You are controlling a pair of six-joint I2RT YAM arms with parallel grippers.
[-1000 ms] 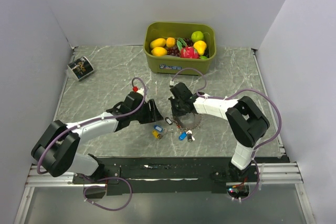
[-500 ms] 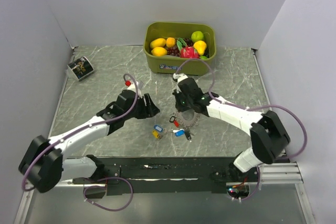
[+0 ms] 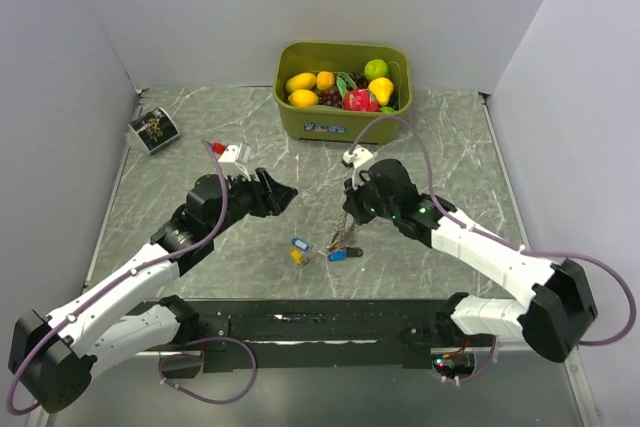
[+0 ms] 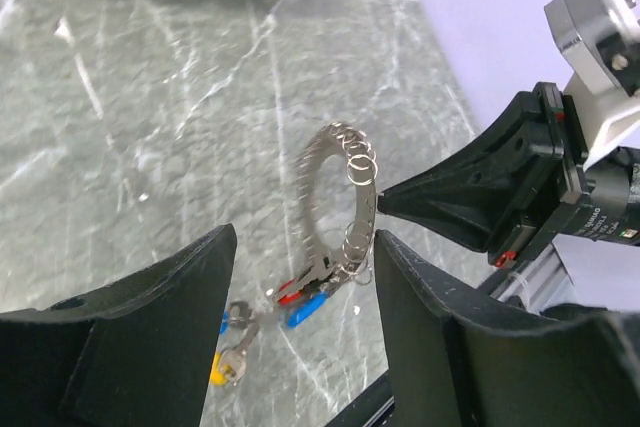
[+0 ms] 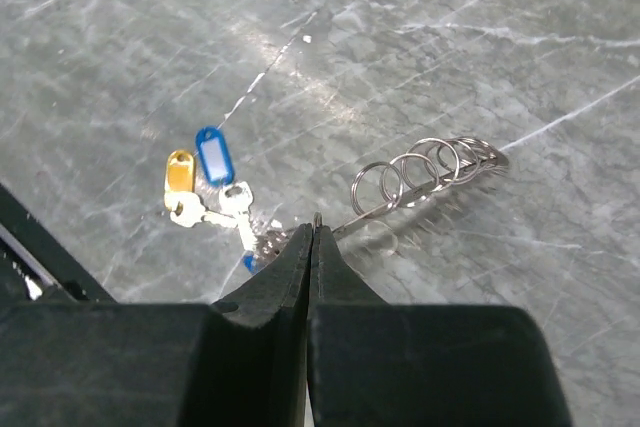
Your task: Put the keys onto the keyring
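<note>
Hanging from the right gripper (image 3: 349,211), whose fingers are pinched tight on it, the keyring (image 4: 340,187) dangles upright over the marble table (image 3: 200,152) with tagged keys (image 4: 303,305) at its bottom. A blue-tagged key (image 5: 211,155) and a yellow-tagged key (image 5: 180,169) lie on the table just to its left. The left gripper (image 3: 286,192) hovers nearby, fingers spread, holding nothing.
</note>
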